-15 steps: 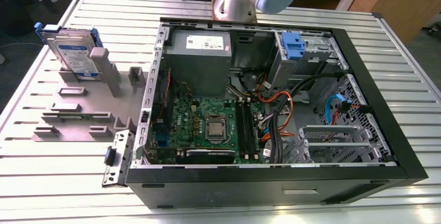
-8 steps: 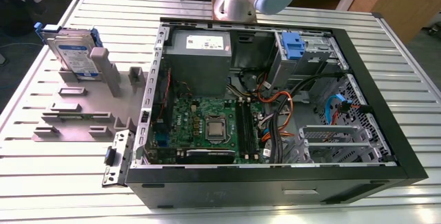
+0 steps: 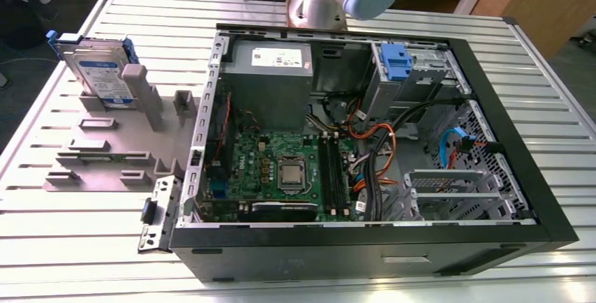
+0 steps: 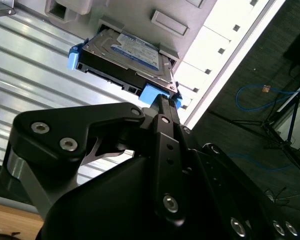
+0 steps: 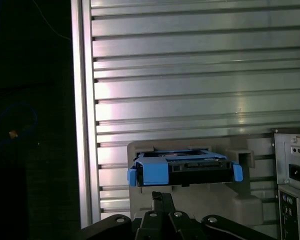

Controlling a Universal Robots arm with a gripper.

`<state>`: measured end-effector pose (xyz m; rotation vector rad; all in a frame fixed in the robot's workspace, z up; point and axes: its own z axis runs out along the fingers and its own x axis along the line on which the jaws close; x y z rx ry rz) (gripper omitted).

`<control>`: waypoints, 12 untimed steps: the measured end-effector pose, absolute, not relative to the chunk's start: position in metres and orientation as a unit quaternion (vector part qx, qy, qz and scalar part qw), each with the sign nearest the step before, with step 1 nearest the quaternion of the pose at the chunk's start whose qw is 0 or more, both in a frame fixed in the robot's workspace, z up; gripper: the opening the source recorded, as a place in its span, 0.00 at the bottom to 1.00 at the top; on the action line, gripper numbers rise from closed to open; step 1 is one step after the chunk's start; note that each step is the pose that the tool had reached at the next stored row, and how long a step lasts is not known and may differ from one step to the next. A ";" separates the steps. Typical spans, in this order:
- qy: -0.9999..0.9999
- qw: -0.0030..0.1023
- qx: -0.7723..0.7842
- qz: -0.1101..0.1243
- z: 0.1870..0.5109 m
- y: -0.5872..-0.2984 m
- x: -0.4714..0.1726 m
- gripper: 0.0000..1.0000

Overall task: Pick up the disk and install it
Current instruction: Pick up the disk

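The robot arm's jaws reach toward the disk (image 4: 121,56), their tip right at its blue bracket (image 4: 154,94); they are clenched shut. The disk stands on edge in a grey holder (image 3: 102,155) on the slatted tabletop (image 3: 75,247), not yet lifted. Its long side runs across the jaws' line of reach. The open computer case (image 3: 517,135) sits toward the exterior view's right.

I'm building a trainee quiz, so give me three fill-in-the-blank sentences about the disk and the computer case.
1. The disk stands on edge in a ____ holder.
2. The bracket around the disk is ____.
3. In the exterior view, the disk stands to the ____ of the open computer case.
Missing: grey; blue; left.
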<state>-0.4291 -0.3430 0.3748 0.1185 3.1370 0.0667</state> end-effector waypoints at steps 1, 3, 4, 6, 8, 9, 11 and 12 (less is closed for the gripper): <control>0.999 0.001 0.038 0.021 0.375 -0.343 -0.429 0.11; 0.999 0.001 0.038 0.021 0.375 -0.343 -0.429 0.11; 0.999 0.001 0.038 0.021 0.375 -0.343 -0.429 0.11; 0.999 0.001 0.038 0.021 0.375 -0.343 -0.429 0.11; 0.999 0.001 0.038 0.021 0.375 -0.343 -0.429 0.11; 0.999 0.001 0.037 0.021 0.375 -0.343 -0.429 0.11; 0.999 0.001 0.034 0.021 0.375 -0.343 -0.429 0.11; 0.999 0.001 0.030 0.021 0.375 -0.343 -0.429 0.11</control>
